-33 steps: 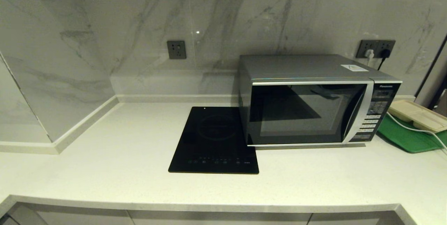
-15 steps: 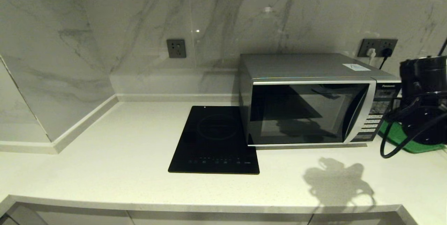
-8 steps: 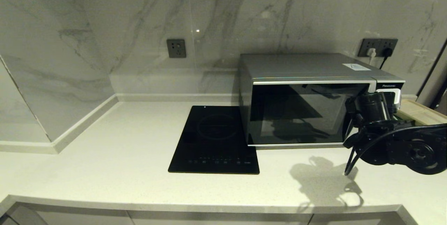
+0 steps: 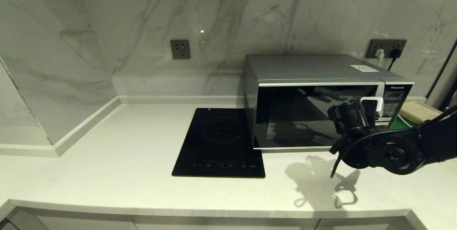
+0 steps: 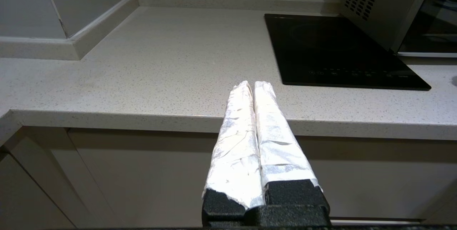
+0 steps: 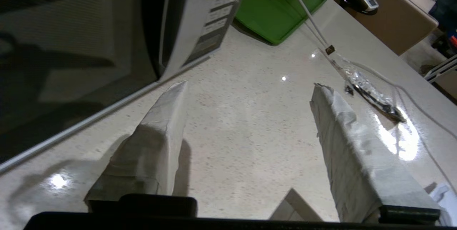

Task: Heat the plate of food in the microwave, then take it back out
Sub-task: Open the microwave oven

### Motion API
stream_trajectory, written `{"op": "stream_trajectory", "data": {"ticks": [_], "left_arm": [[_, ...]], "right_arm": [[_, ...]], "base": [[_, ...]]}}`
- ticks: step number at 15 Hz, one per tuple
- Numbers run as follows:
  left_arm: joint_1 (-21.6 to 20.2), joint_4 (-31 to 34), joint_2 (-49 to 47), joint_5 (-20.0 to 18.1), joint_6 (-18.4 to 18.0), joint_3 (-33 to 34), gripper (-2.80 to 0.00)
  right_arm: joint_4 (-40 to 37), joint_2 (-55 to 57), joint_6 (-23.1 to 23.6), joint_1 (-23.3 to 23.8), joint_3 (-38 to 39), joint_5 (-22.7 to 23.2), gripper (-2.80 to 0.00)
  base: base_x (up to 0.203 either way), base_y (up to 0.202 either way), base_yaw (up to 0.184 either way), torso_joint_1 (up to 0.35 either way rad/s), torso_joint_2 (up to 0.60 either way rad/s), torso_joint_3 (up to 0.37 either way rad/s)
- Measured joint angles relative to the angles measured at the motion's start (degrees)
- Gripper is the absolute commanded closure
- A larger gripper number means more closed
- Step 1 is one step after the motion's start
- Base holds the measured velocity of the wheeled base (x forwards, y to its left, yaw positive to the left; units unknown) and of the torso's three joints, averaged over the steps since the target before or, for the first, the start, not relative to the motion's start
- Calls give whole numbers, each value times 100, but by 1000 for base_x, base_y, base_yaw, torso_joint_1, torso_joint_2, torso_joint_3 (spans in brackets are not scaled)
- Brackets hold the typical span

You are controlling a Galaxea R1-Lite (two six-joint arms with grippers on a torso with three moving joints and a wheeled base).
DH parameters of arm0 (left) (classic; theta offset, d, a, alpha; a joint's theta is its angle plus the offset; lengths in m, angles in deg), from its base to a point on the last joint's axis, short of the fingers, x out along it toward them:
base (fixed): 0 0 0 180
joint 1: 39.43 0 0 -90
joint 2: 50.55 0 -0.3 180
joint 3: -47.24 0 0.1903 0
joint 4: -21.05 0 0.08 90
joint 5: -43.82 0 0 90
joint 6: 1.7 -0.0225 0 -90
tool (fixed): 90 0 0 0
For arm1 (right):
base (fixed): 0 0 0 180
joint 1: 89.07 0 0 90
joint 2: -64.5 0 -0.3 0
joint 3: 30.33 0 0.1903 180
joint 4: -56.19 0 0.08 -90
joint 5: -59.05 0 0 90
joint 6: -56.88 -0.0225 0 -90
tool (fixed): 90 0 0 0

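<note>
I am bringing my right hand, fingers spread and empty, toward the microwave near the worktop's back right; I should hook its handle strip squarely. No plate showing.

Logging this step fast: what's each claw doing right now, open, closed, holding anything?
Left claw: closed, empty, parked at the counter's front edge.
Right claw: open, empty, above the counter beside the microwave's door.
</note>
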Motion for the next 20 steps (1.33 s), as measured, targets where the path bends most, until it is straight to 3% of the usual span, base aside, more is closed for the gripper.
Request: {"op": "stream_trajectory", "data": {"ticks": [6,11,20], "left_arm": [[0,0,0,-2,2,0,0],[0,0,0,0,2,0,0],[0,2,0,0,2,-1,0]], "right_arm": [[-25,733,-322,160,-747,-39,-280],[-64,1226,-326,456,-1494,-19,-280],[-22,1444,-336,819,-1807,22,-280]], "base": [[0,0,0,0,0,0],[0,0,0,0,0,0],[0,0,0,0,0,0]]}}
